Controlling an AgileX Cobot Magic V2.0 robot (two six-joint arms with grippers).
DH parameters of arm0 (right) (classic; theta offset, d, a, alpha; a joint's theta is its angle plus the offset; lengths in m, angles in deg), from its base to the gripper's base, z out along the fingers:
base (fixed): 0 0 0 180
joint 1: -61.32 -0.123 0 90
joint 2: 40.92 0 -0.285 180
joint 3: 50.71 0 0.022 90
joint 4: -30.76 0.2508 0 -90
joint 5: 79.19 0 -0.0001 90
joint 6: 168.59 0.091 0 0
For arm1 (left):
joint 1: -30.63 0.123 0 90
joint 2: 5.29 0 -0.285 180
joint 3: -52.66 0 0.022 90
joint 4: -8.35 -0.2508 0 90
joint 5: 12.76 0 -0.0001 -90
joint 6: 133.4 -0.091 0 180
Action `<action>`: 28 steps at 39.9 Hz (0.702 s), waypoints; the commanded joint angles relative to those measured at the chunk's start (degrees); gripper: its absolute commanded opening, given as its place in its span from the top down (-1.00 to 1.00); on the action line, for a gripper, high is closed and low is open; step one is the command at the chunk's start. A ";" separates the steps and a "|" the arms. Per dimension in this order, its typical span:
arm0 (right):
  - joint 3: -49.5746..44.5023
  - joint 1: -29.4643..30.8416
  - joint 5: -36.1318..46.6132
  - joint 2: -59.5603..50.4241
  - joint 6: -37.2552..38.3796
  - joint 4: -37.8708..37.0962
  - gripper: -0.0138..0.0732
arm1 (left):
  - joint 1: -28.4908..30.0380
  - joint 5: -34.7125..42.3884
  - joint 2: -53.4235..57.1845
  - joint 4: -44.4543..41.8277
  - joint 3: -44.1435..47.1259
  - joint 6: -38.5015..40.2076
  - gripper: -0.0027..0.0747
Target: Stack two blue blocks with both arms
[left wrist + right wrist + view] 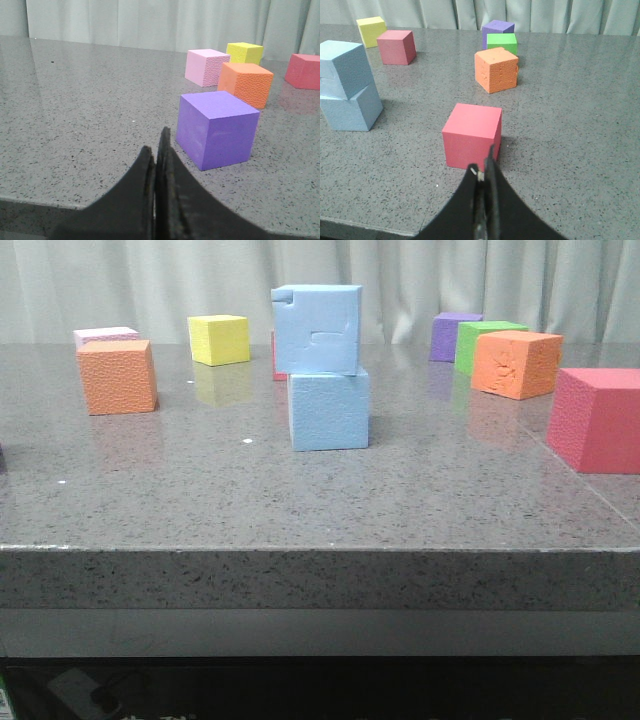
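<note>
Table (420, 495): grey speckled stone, scattered with foam cubes. Red cube (598, 420) sat largest in the front view, at 3 o'clock near the right edge.

Stack stood at table centre, front view. Notched block (316, 328) rested on the plain block (329, 409), shifted slightly toward 9 o'clock, faces touching; its notch was at the upper left corner, with a rectangular dent on the front face. Same stack appeared in the right wrist view, upper block (343, 67) twisted a little over the lower (351, 110).

Orange cube (118, 376) lay at 9 o'clock of the stack, yellow cube (219, 339) at 11 o'clock, a second orange cube (516, 364) at 2 o'clock.

Right gripper (485, 172): fingers pressed together, nothing between them. Stack lay at 10 o'clock from it, well apart; red cube just beyond the tips.

Left gripper (156, 145): fingers together, empty. Purple cube (217, 129) at 1 o'clock, just beside the tips. Stack not visible in this view.
</note>
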 commanded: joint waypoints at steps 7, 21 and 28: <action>1.48 0.18 4.67 0.58 -0.53 -0.04 0.85 | -0.01 4.93 1.28 0.13 2.12 0.57 0.98; 1.48 0.18 4.67 0.58 -0.53 -0.04 0.85 | -0.01 4.93 1.28 0.13 2.12 0.57 0.98; 1.30 0.18 4.78 0.51 -0.53 -0.54 0.85 | -0.01 4.93 1.28 0.13 2.12 0.57 0.98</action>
